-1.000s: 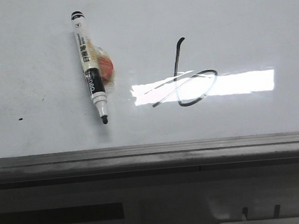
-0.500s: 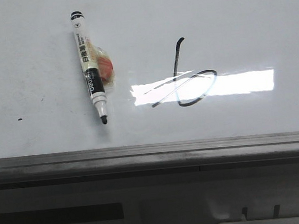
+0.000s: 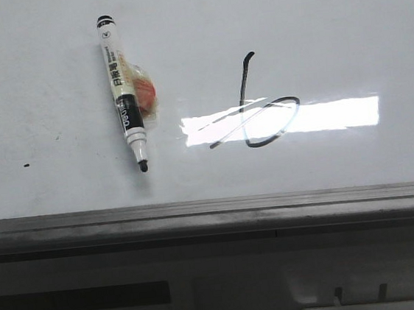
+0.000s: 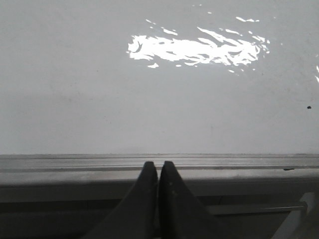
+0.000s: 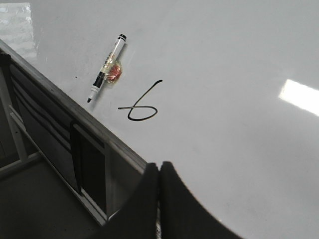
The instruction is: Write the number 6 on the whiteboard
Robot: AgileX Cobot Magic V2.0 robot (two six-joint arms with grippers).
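Beside the number 6 [image 3: 261, 108] lies a marker [image 3: 123, 93], label unreadable; only my wrist views show left gripper [image 4: 158, 167] and right gripper [image 5: 159, 169] closed, empty.

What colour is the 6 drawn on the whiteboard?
Black, a thin marker line: the number 6 on the whiteboard. Clearest in the front view.
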